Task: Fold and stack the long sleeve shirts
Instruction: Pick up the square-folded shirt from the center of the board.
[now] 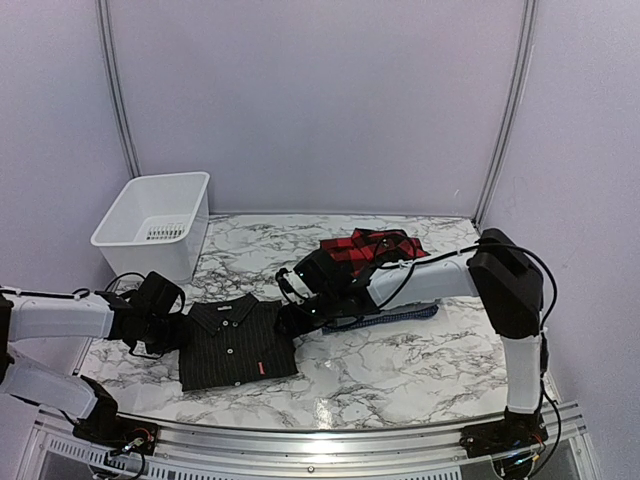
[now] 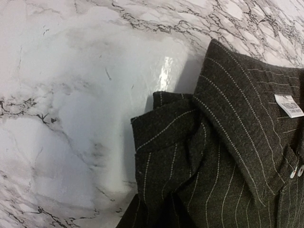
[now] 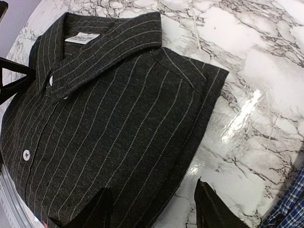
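My right hand (image 3: 154, 209) spread, pinstripe shirt (image 3: 109, 118) edge between fingers (image 3: 102, 209); closing now could snag and pull fold open.

The light is bright and even, coming from above. The shiny table (image 2: 71, 95) shows white glare spots in both wrist views. The dark shirt (image 3: 109, 133) drops a soft grey shadow beside it. The top view is a little fuzzy. The right pincer (image 3: 153, 190) looks dark and blurry up close.
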`<state>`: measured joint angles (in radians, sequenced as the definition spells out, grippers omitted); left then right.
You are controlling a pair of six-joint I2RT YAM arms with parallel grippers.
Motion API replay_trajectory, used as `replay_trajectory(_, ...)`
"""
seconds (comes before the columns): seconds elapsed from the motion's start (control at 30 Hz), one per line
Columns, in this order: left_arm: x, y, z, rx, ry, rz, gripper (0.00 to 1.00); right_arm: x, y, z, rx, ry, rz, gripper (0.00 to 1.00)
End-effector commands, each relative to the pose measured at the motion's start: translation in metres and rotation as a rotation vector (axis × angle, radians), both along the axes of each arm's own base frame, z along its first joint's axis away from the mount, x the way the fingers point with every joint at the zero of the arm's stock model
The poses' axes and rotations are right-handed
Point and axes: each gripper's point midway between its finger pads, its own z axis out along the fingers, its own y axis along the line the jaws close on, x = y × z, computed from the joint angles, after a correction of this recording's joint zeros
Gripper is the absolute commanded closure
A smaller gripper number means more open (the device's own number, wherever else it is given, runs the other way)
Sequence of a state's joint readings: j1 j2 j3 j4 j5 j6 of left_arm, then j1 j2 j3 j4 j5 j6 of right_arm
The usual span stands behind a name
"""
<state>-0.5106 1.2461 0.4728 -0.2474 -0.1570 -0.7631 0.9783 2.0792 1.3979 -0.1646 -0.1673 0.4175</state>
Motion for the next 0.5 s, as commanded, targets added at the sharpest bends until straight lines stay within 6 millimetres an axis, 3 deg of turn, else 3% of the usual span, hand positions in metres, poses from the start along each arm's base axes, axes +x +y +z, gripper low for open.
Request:
replay_trajectory(0.0, 0.003, -0.003, -0.007, -0.016, -0.001, 0.0, 0.8, -0.001, 0.006, -0.005, 0.009, -0.003, 0.01, 0.44)
replay_trajectory(0.3, -0.015, -0.003, 0.005, -0.072, 0.007, -0.015, 0.62, -0.003, 0.011, -0.012, 0.028, 0.026, 0.011, 0.43)
replay_trajectory(0.47, -0.032, 0.001, -0.001, -0.085, 0.045, -0.015, 0.52, -0.003, 0.009, -0.02, 0.011, 0.042, -0.002, 0.44)
